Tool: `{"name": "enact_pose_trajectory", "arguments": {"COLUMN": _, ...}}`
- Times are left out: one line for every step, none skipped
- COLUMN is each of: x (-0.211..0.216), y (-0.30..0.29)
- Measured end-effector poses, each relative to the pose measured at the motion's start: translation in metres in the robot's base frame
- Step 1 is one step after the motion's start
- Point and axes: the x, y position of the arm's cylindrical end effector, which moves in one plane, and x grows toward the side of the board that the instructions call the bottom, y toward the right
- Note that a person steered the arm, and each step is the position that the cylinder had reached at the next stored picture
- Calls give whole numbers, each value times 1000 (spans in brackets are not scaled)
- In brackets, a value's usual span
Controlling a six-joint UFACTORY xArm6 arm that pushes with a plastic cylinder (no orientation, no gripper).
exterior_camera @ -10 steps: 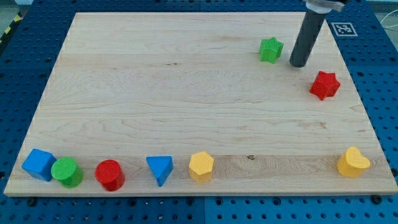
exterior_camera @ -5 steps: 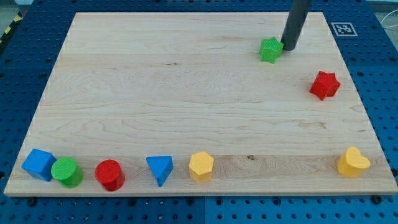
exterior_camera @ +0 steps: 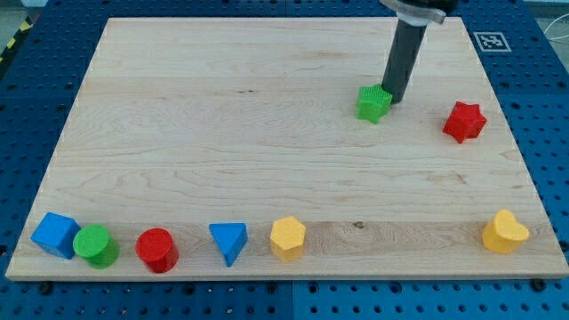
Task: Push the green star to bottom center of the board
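Note:
The green star (exterior_camera: 373, 103) lies on the wooden board (exterior_camera: 267, 133) in the upper right part of the view. My tip (exterior_camera: 394, 100) is at the star's upper right side, touching it. The dark rod rises from there towards the view's top.
A red star (exterior_camera: 465, 122) lies to the right of the green star. Along the board's bottom edge, from left to right, stand a blue cube (exterior_camera: 55, 235), a green cylinder (exterior_camera: 96, 245), a red cylinder (exterior_camera: 157, 250), a blue triangle (exterior_camera: 229, 241) and a yellow hexagon (exterior_camera: 287, 237). A yellow heart (exterior_camera: 504, 232) sits at the bottom right.
My tip moved from the star's right up to its upper right side, then pushed it down and to the left. The other blocks have not moved.

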Motion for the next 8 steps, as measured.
{"name": "enact_pose_trajectory", "arguments": {"x": 20, "y": -1}}
{"name": "enact_pose_trajectory", "arguments": {"x": 10, "y": 6}}
{"name": "enact_pose_trajectory", "arguments": {"x": -20, "y": 8}}
{"name": "enact_pose_trajectory", "arguments": {"x": -41, "y": 5}}
{"name": "enact_pose_trajectory", "arguments": {"x": -41, "y": -5}}
{"name": "enact_pose_trajectory", "arguments": {"x": -33, "y": -14}}
{"name": "enact_pose_trajectory", "arguments": {"x": -17, "y": -19}}
{"name": "enact_pose_trajectory", "arguments": {"x": 4, "y": -22}}
